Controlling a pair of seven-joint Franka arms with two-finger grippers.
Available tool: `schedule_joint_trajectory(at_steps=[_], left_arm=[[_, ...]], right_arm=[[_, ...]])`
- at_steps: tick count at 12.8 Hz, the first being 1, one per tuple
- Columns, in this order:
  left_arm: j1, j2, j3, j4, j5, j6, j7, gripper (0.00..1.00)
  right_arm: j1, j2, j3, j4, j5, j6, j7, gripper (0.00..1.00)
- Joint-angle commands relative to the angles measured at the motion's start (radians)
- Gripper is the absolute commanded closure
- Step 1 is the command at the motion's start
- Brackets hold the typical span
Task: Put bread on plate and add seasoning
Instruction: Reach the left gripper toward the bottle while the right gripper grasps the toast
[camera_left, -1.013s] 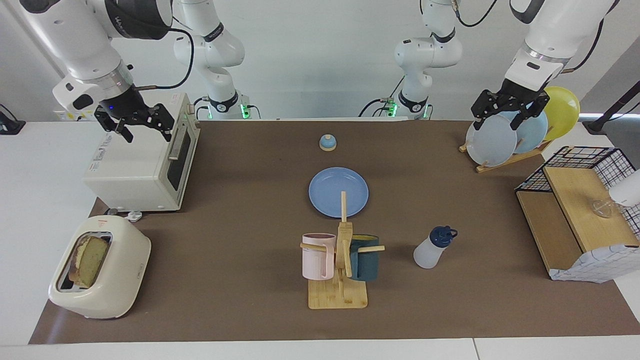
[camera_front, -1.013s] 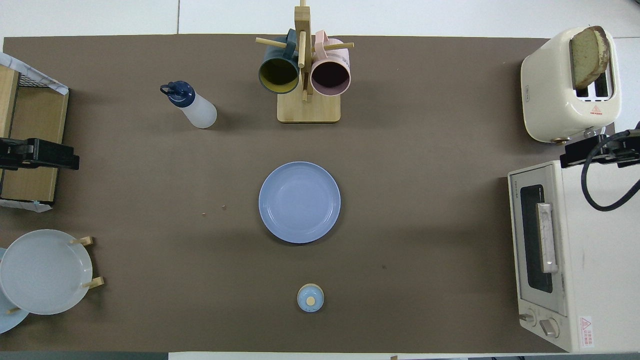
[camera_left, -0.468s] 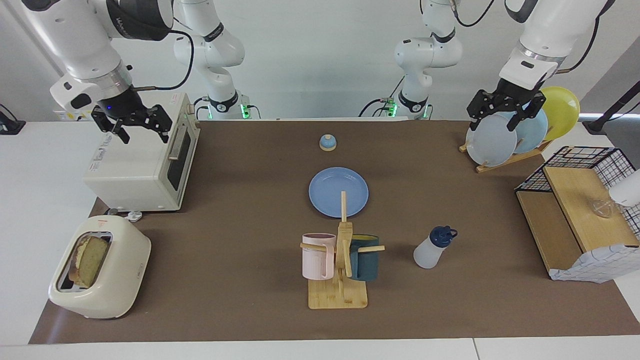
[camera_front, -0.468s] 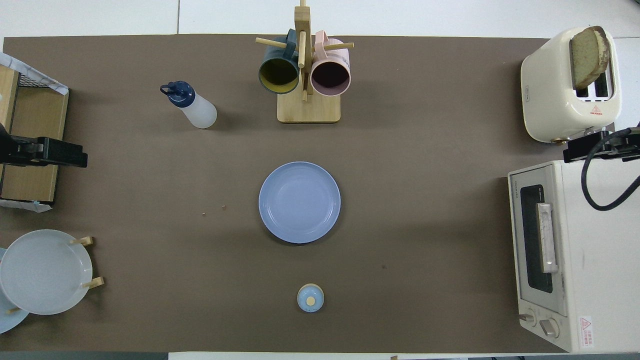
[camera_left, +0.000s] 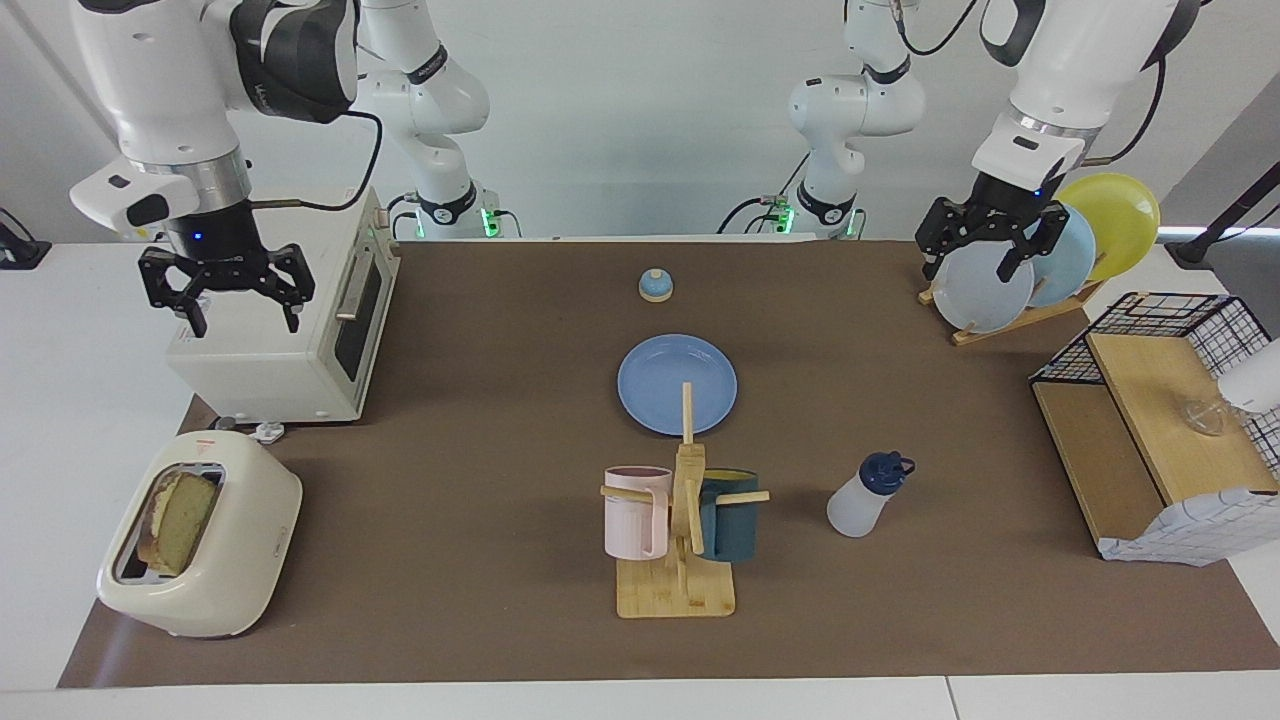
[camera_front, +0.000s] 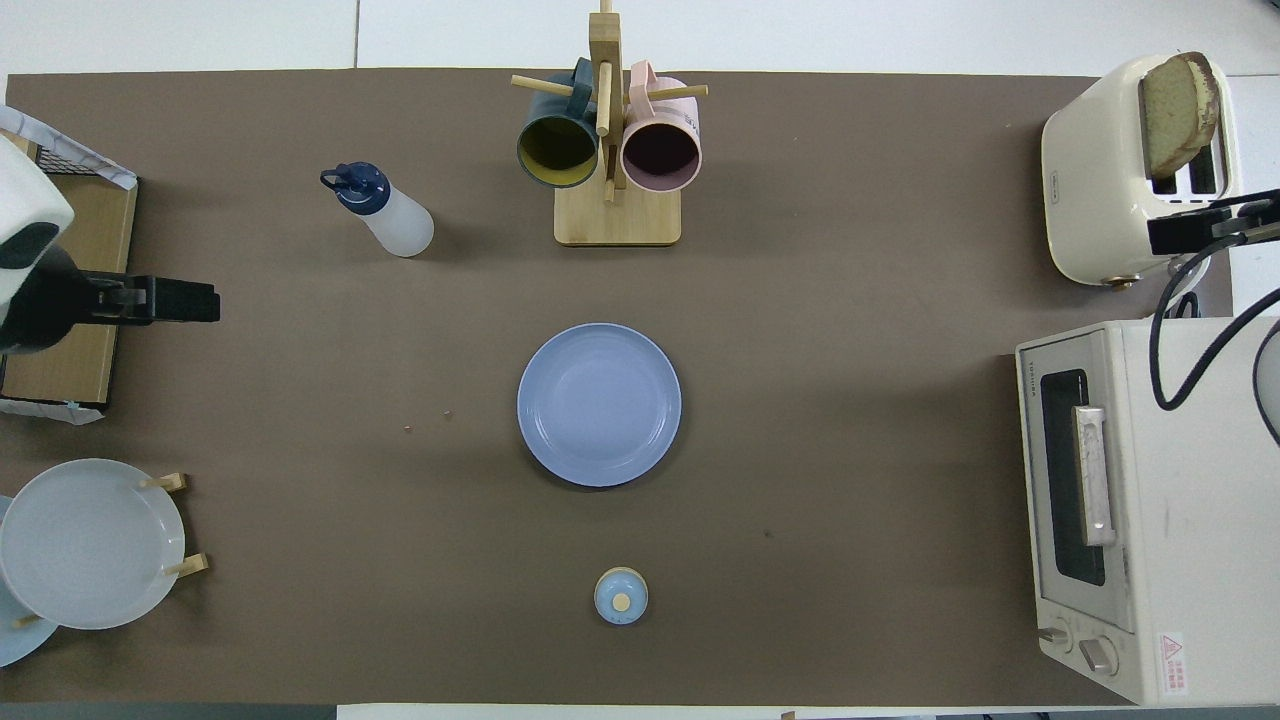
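- the plate (camera_left: 677, 384) lies flat in the middle of the brown mat (camera_left: 500, 400), bare — everything else is placed off it here.
- the bread (camera_left: 178, 520) stands in a slot of the cream toaster (camera_left: 200, 550), well away from the plate at the right arm's end of the table and farther from the robots than the plate; the slice sticks up out of the slot, crust showing.
- the seasoning (camera_left: 865, 494) stands upright on the mat, farther from the robots than the plate and off toward the left arm's end, nothing touching it.
- right gripper (camera_left: 226, 295) hangs in the air near the cream toaster, which sits toward the right arm's end from the plate; fingers spread wide, pointing down, nothing between them.
- left gripper (camera_left: 986, 250) is up in the air by the wooden crate, toward the left arm's end from the plate — fingers apart and empty.
- the mug tree (camera_left: 680, 520) with a pink mug (camera_left: 635, 512) and a dark teal mug (camera_left: 728, 515) stands just farther from the robots than the plate.
- the little bell (camera_left: 655, 285) sits nearer to the robots than the plate, in line with it.
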Motion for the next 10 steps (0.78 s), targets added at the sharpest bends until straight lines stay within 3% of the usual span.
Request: schedule_joint_trajectory(at_steps=[1, 5, 10], left_arm=[[-0.042, -0.127, 0.007, -0.216, -0.001, 0.178, -0.051, 0.0], [-0.08, -0.202, -0.01, -0.44, 0.0, 0.44, -0.051, 0.0], [-0.066, -0.219, -0.079, -0.675, 0.0, 0.788, -0.095, 0.0]], right_arm=[[-0.057, 0.021, 0.003, -0.014, -0.012, 0.079, -0.031, 0.0], [-0.093, 0.105, 0.005, -0.008, -0.012, 0.234, -0.033, 0.0], [-0.08, 0.232, 0.005, 0.001, -0.008, 0.433, -0.024, 0.04]])
